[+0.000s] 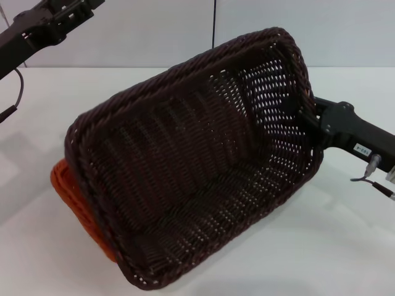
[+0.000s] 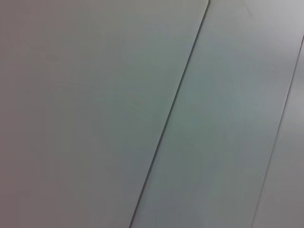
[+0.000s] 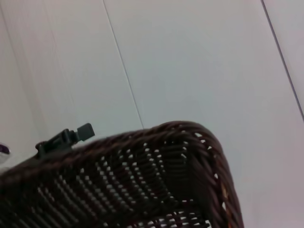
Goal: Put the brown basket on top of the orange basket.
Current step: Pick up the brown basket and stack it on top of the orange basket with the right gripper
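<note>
A: brown basket (image 1: 191,166)? where
B: tilted steeply, low corner over the orange basket (image 1: 71,191), on the desk (image 1: 321,246)
A: right hand (image 1: 308,114)?
B: clamped on its raised short wall; left hand (image 1: 68,9) parked beyond it, empty, open or shut unclear
A: handling?
B: light, stiff weave; rim hold looks best

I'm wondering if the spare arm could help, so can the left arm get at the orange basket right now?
Probably not easily. The brown basket, tilted and held at its end by the right pincer, covers nearly all of the orange basket; the left pincer is raised far back.
</note>
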`<state>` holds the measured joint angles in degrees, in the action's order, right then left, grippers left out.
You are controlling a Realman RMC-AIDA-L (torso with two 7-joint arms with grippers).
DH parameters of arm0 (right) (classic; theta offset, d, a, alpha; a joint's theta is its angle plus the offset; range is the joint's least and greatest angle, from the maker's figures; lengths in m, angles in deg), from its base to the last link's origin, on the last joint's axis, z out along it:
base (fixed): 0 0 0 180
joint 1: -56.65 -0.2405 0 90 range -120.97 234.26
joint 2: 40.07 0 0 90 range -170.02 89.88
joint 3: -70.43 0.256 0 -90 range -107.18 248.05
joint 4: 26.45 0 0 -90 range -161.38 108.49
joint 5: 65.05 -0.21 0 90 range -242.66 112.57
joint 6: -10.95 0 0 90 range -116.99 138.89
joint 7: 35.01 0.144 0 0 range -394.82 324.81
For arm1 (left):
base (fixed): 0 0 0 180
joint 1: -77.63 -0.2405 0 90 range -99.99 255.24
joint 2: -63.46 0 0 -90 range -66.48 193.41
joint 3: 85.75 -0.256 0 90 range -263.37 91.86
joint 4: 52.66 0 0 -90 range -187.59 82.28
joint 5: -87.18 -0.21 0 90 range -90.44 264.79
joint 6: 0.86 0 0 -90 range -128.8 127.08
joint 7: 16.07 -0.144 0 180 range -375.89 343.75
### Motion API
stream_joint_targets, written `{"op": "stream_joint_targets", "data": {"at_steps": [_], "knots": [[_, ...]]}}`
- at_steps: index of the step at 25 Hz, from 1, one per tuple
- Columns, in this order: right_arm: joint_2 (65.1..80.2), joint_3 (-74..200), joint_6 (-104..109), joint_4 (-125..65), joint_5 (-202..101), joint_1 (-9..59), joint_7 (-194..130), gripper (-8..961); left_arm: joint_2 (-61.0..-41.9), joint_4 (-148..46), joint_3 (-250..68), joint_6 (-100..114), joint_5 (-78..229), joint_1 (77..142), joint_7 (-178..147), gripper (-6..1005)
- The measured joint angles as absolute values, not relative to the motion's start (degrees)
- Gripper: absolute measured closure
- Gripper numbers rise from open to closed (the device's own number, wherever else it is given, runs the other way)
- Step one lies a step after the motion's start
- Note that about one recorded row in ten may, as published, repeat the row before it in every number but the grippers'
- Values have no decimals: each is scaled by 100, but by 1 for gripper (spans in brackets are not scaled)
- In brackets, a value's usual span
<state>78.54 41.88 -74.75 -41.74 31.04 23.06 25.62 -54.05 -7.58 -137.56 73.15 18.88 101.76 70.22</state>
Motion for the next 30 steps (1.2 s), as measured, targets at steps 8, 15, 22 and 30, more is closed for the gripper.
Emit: {"op": "stream_joint_targets", "data": {"at_steps": [8,15,22,30], "knots": [[7868,4137,-7476,-4165,3078,2165,2564,775,-5404,-817,-13757,7302,1889,10175,6955,173],[7859,4134,-7420,-4130,3100,2129,2602,764,-5404,-818,-13744,7335,1889,10132,6953,173],[7857,4124,-7329,-4126,3118,2083,2634,753,-5404,-818,-13743,7339,1889,10135,6953,173],[7857,3918,-7104,-4094,3134,1926,2654,740,-5389,-856,-13742,7312,1889,10169,6934,173]]}}
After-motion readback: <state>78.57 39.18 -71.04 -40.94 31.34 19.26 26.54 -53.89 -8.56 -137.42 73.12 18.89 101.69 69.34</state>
